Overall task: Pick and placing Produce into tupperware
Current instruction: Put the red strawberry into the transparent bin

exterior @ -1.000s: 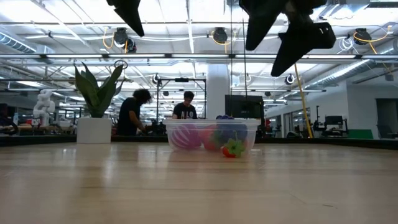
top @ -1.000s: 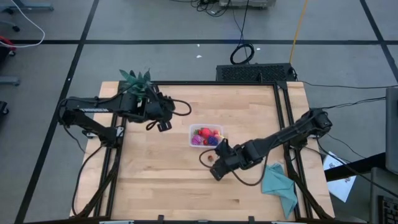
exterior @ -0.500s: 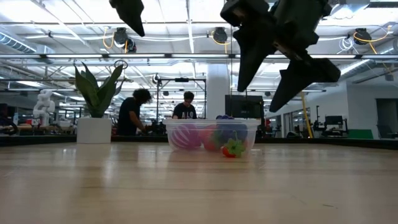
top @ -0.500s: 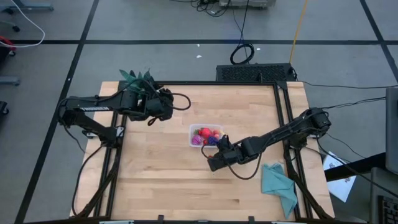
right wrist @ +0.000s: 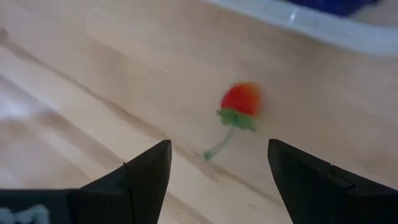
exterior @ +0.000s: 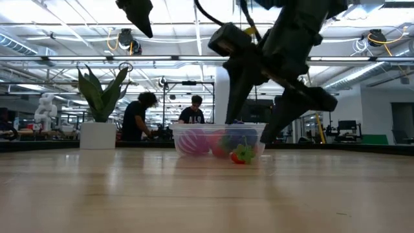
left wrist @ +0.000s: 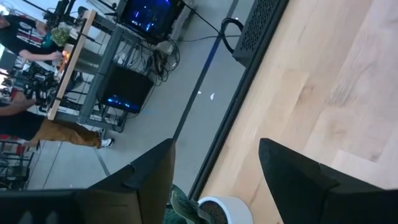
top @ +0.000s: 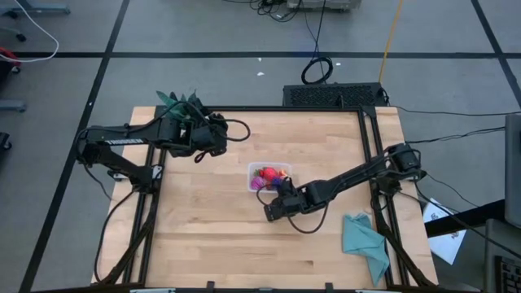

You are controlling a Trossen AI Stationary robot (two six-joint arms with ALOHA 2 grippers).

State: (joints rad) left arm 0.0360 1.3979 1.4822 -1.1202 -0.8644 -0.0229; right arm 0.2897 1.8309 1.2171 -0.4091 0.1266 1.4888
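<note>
A small red strawberry (right wrist: 241,99) with a green stalk lies on the wood just in front of the clear tupperware (top: 270,177), as the low view also shows it (exterior: 242,155). The tupperware (exterior: 220,139) holds a magenta ball, red pieces and a dark purple cluster. My right gripper (right wrist: 219,143) is open and low over the table (exterior: 251,129), its fingers standing on either side of the strawberry without touching it. My left gripper (top: 213,138) waits open by the potted plant, high above the table (exterior: 139,13).
A green potted plant (top: 179,104) stands at the table's far left corner, close to my left gripper. A teal cloth (top: 365,240) lies at the near right. People stand in the room beyond the far edge (exterior: 139,116). Bare wood spreads across the near left of the table (top: 203,236).
My right gripper has come down closer to the table and moved toward the left and far edges, closing in on the strawberry by the tupperware. My left gripper has drawn back toward the far edge, closer to the plant.
</note>
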